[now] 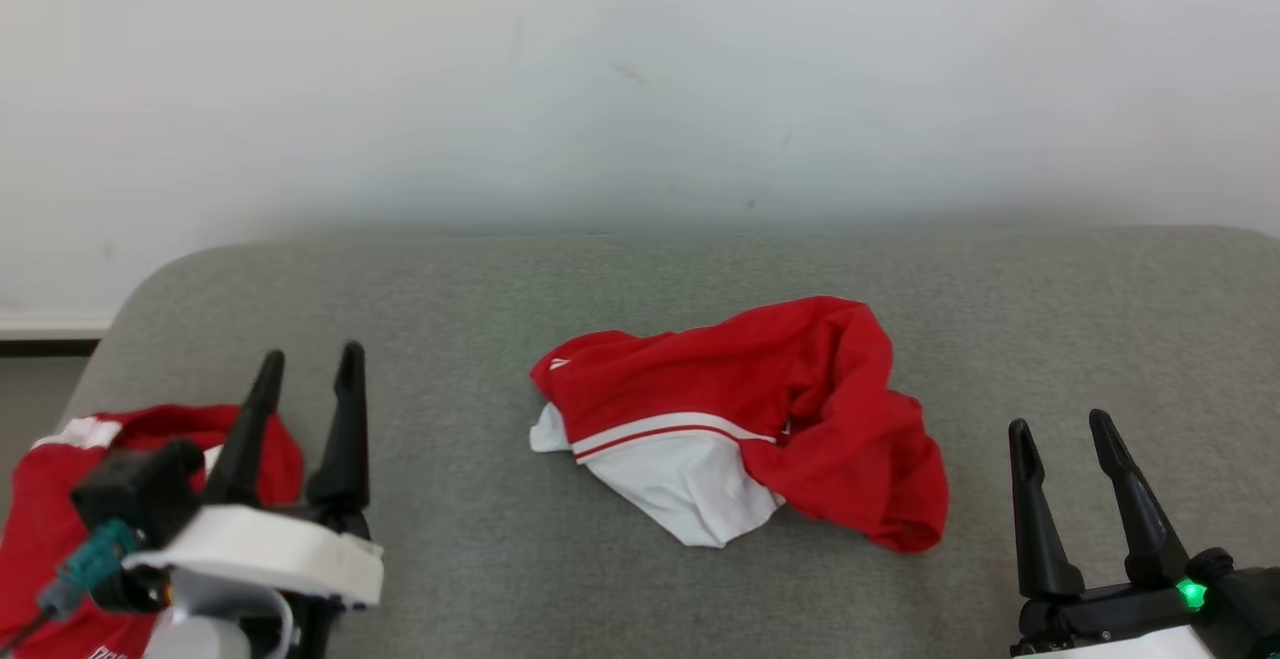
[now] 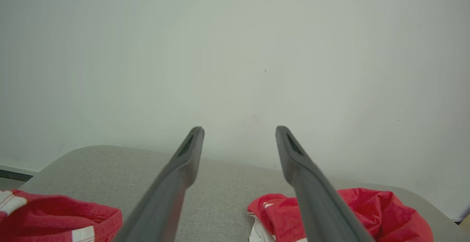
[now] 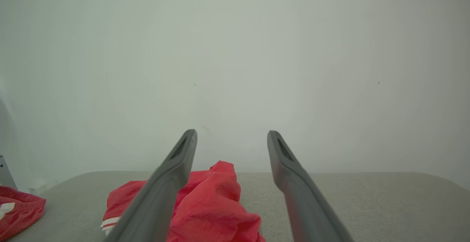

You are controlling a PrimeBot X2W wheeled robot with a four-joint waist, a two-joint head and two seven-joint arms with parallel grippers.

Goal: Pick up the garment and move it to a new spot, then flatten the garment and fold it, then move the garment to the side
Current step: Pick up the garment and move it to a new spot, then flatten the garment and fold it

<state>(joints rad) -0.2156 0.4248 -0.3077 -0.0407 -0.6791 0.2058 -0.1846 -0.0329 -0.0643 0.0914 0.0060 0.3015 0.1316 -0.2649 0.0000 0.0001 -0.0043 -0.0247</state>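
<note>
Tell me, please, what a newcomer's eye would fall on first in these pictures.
The eye goes first to the crumpled red and white garment in the middle of the grey table. Next comes a second red garment at the near left corner, behind the open left gripper; the open right gripper shows lower right.

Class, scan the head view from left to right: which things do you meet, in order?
First the red garment at the left edge → left gripper → crumpled red and white garment → right gripper.
</note>
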